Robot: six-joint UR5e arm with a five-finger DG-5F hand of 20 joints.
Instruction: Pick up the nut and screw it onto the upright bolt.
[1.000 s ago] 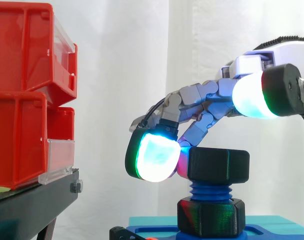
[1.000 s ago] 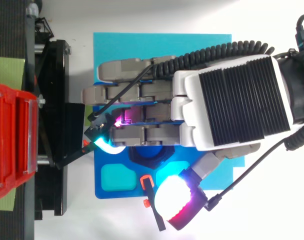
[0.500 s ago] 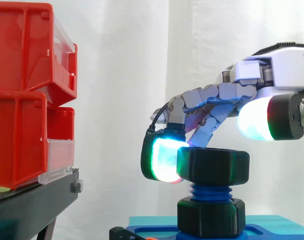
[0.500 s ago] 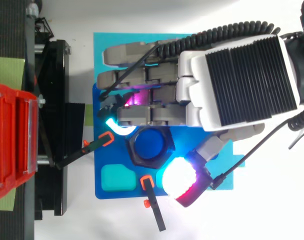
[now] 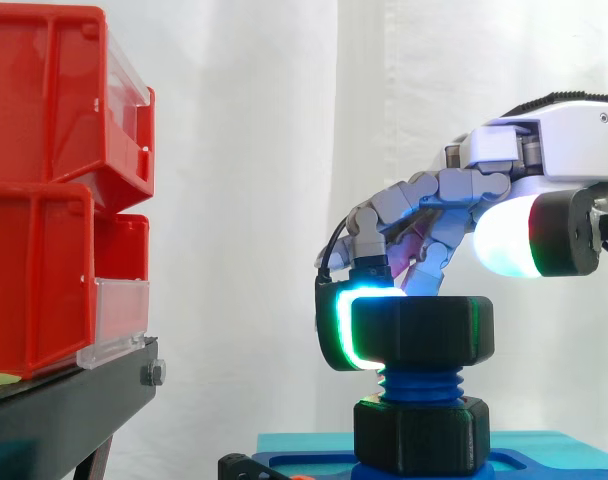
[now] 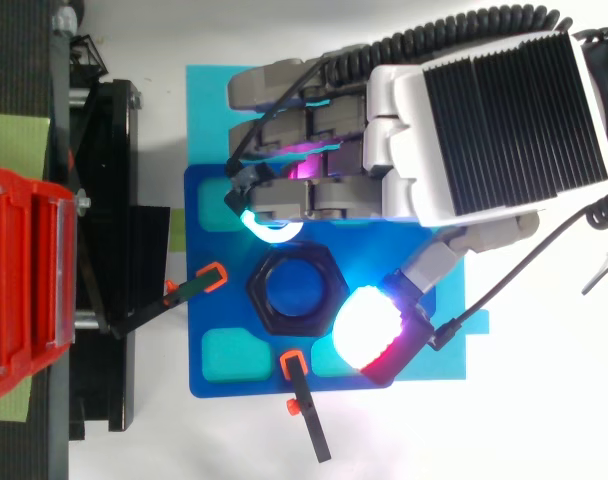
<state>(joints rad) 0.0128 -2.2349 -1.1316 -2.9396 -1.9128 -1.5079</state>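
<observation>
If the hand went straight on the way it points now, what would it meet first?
Probably the black stand under the red bins. The nut sits beside the hand, not ahead of it. The gap in between looks free, though the hand's height against the stand's edge is hard to judge.

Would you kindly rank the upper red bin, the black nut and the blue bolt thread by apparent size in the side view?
Largest: upper red bin.
Then: black nut.
Smallest: blue bolt thread.
Distances from the camera may differ.
</observation>
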